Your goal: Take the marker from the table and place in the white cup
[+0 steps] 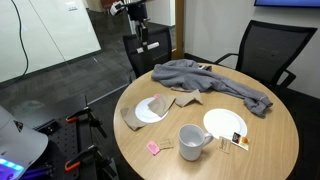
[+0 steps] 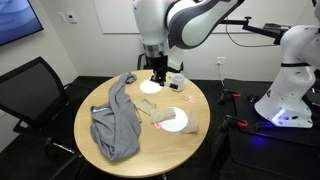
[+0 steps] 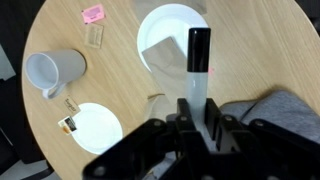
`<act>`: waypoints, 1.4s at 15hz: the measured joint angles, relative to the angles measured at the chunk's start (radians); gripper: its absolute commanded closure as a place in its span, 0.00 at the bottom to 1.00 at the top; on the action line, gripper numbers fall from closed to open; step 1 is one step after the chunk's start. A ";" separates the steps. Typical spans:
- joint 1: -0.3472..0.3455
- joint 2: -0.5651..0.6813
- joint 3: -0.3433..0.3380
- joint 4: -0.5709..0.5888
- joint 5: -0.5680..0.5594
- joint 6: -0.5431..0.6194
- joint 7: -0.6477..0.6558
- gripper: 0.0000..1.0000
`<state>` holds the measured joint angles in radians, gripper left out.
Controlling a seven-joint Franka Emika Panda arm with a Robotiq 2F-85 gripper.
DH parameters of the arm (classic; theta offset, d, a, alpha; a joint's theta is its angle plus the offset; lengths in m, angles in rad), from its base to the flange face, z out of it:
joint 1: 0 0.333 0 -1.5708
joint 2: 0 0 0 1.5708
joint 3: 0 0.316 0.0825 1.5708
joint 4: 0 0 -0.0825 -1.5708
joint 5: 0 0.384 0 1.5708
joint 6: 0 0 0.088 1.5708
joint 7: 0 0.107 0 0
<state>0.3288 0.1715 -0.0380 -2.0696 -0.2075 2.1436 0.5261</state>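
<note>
In the wrist view my gripper [image 3: 190, 105] is shut on the marker [image 3: 198, 62], a whitish stick with a black cap that points away from the jaws. I hold it high above the round wooden table [image 3: 110, 40], over the edge of a white plate [image 3: 170, 25]. The white cup [image 3: 55, 70] stands on the table well to the left of the marker in this view. In both exterior views the gripper [image 1: 148, 43] [image 2: 158, 74] hangs above the table's far side, and the cup [image 1: 192, 141] [image 2: 177, 84] stands apart from it.
A grey cloth [image 1: 215, 80] [image 2: 115, 125] [image 3: 275, 110] lies crumpled on the table. There are two white plates [image 1: 152, 110] [image 1: 225, 124], a pink scrap [image 3: 92, 13] and a small brown packet [image 3: 96, 36]. Black chairs [image 1: 265, 50] [image 2: 30, 90] stand around the table. My own arm's base [image 2: 290, 80] stands nearby.
</note>
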 measured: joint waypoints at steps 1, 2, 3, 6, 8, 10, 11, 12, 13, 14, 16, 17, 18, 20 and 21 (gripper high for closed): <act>-0.024 -0.032 0.006 -0.007 0.000 -0.032 -0.027 0.80; -0.043 -0.059 0.009 -0.016 0.000 -0.051 -0.049 0.80; -0.055 -0.078 0.011 -0.025 0.000 -0.055 -0.060 0.80; -0.062 -0.089 0.017 -0.041 0.000 -0.055 -0.068 0.80; -0.062 -0.088 0.023 -0.045 0.000 -0.055 -0.068 0.95; -0.066 -0.087 0.030 -0.045 -0.004 -0.054 -0.063 0.95; -0.074 -0.082 0.040 -0.044 -0.017 -0.052 -0.045 0.95; -0.078 -0.076 0.048 -0.042 -0.033 -0.052 -0.016 0.95; -0.082 -0.069 0.055 -0.038 -0.056 -0.052 0.022 0.95; -0.083 -0.062 0.058 -0.033 -0.079 -0.052 0.065 0.95; -0.087 -0.053 0.059 -0.025 -0.136 -0.051 0.148 0.95; -0.092 -0.051 0.058 -0.021 -0.164 -0.051 0.188 0.95; -0.100 -0.051 0.058 -0.018 -0.190 -0.051 0.226 0.95; -0.118 -0.051 0.055 -0.013 -0.243 -0.051 0.294 0.95; -0.127 -0.051 0.053 -0.010 -0.272 -0.051 0.328 0.95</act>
<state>0.2019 0.1207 0.0146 -2.0799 -0.4798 2.0921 0.8539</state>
